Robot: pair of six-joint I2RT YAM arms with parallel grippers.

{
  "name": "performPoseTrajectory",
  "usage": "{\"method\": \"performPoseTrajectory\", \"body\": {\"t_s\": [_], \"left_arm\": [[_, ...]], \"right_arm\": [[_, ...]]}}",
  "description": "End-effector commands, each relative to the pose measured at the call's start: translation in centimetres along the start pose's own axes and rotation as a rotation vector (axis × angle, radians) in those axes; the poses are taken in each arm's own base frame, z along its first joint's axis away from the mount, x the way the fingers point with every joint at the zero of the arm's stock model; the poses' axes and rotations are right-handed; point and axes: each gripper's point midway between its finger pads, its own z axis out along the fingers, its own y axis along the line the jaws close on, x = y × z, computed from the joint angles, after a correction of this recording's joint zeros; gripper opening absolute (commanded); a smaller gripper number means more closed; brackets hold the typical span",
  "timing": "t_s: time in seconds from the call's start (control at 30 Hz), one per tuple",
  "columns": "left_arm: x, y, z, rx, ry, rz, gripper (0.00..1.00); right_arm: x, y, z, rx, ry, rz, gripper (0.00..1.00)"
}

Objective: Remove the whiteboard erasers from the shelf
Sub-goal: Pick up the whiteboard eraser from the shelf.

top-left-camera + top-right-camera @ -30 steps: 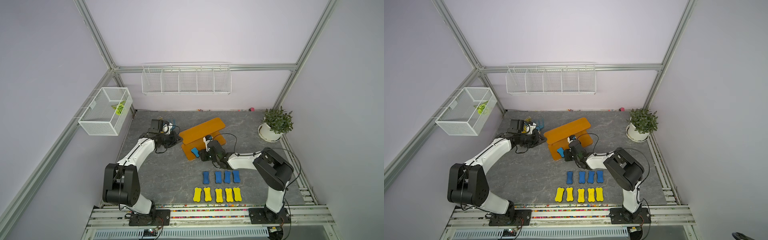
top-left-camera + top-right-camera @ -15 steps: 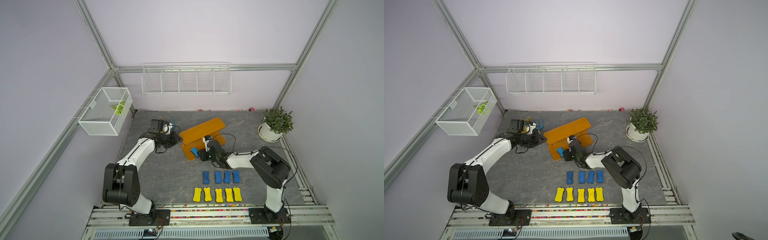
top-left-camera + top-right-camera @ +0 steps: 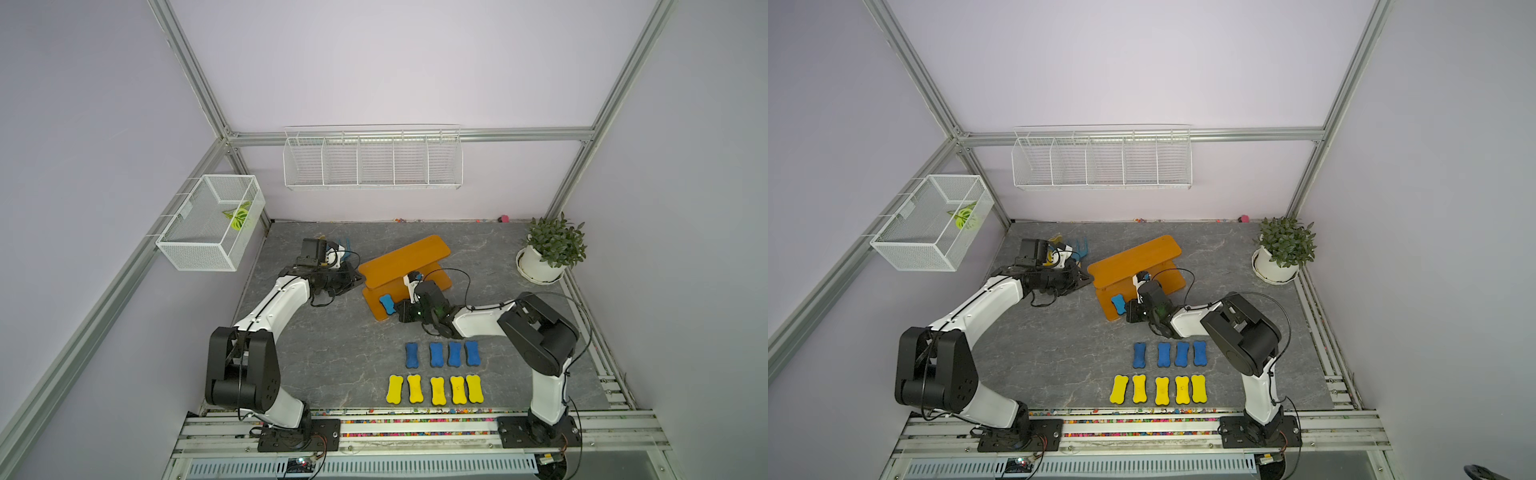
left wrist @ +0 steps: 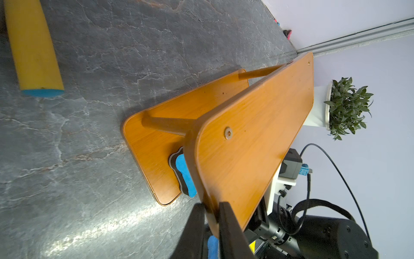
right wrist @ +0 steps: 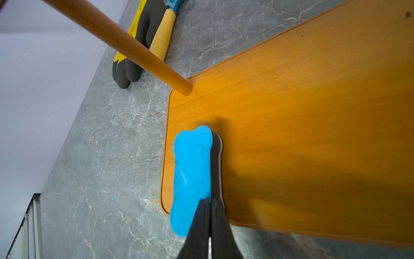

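The orange shelf (image 3: pixel 405 259) (image 3: pixel 1133 257) stands mid-table. My left gripper (image 3: pixel 355 278) (image 4: pixel 211 205) is shut on the end edge of its upper board (image 4: pixel 257 134). One blue whiteboard eraser (image 3: pixel 387 304) (image 3: pixel 1118 304) (image 5: pixel 192 175) lies on the lower board's near corner, overhanging the edge. My right gripper (image 3: pixel 398 309) (image 5: pixel 209 200) is shut, its tips pressed together at the eraser's near end along its dark felt side, with nothing visible between them. Several blue erasers (image 3: pixel 442 354) and several yellow erasers (image 3: pixel 436 389) lie in two rows on the table in front.
Yellow-and-black gloves (image 5: pixel 134 56) and a yellow-handled tool (image 4: pixel 33 44) lie behind the shelf's left end. A potted plant (image 3: pixel 548 253) stands at the right. White wire baskets hang on the back wall (image 3: pixel 372 158) and the left wall (image 3: pixel 212 224).
The right gripper's jaws have closed at the blue eraser on the lower board. The left arm, the shelf and the erasers on the table have not moved.
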Motion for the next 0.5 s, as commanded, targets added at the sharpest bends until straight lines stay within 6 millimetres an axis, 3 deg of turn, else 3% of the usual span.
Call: {"method": "performPoseTrajectory", "body": {"t_s": [0.0, 0.3, 0.47], "left_arm": [[-0.2, 0.6, 0.2, -0.025, 0.009, -0.004, 0.17], [-0.4, -0.6, -1.0, -0.007, -0.025, 0.012, 0.21], [-0.3, -0.9, -1.3, -0.002, -0.027, 0.017, 0.21]], "right_arm": [[2.6, -1.4, 0.3, 0.034, 0.078, 0.009, 0.0], [0.6, 1.0, -1.7, 0.021, 0.051, -0.014, 0.0], [0.9, 2.1, -3.4, 0.034, 0.049, -0.042, 0.0]]}}
